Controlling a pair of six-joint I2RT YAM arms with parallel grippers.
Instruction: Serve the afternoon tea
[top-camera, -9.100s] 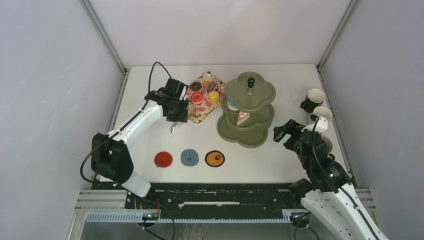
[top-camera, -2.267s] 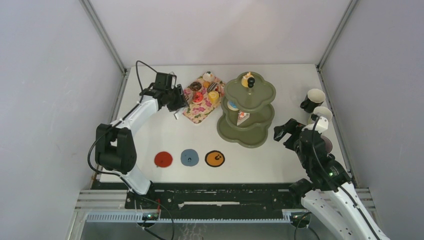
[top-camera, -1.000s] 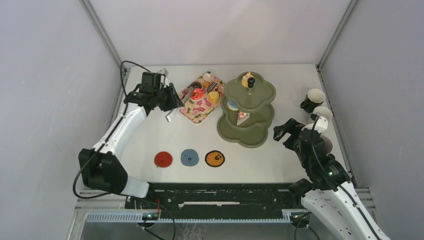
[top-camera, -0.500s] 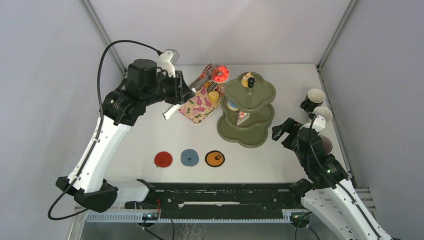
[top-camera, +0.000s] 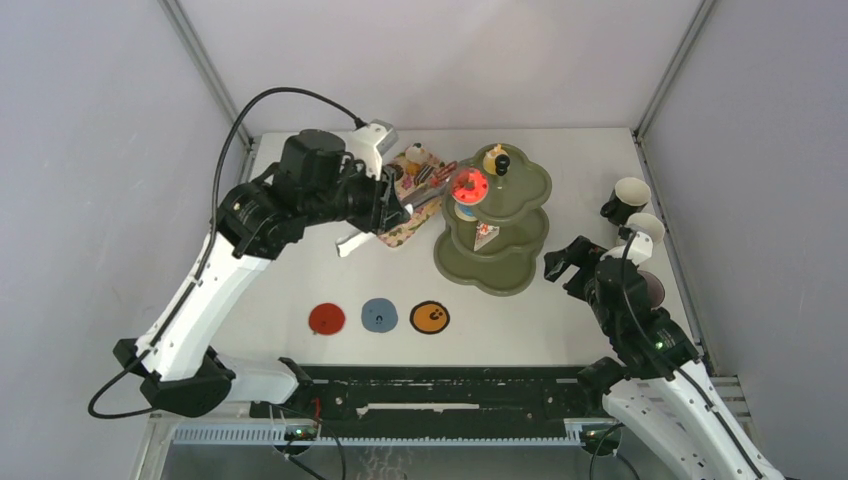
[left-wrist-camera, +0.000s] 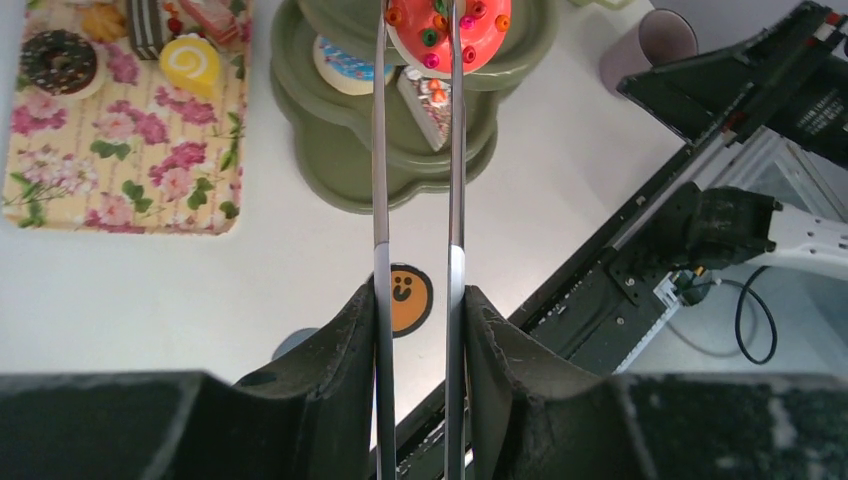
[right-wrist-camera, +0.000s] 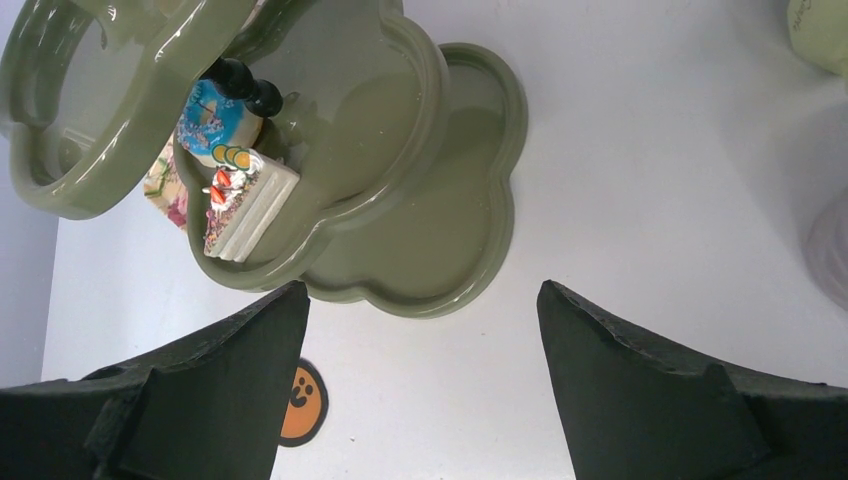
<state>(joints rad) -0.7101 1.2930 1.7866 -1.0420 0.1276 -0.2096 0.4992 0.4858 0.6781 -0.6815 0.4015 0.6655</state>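
Tray (top-camera: 398, 228) at stand's (top-camera: 492, 274) nine o'clock; left end effector (left-wrist-camera: 416, 308) outstretched, squeezing tongs (left-wrist-camera: 378, 150) on red donut (top-camera: 467, 184); right end effector (right-wrist-camera: 422, 292) spread.

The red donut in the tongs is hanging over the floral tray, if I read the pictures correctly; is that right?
Not quite. The red donut in the tongs hangs over the stand, not the tray; the left wrist view shows it above the top tier, with the tray off to one side.
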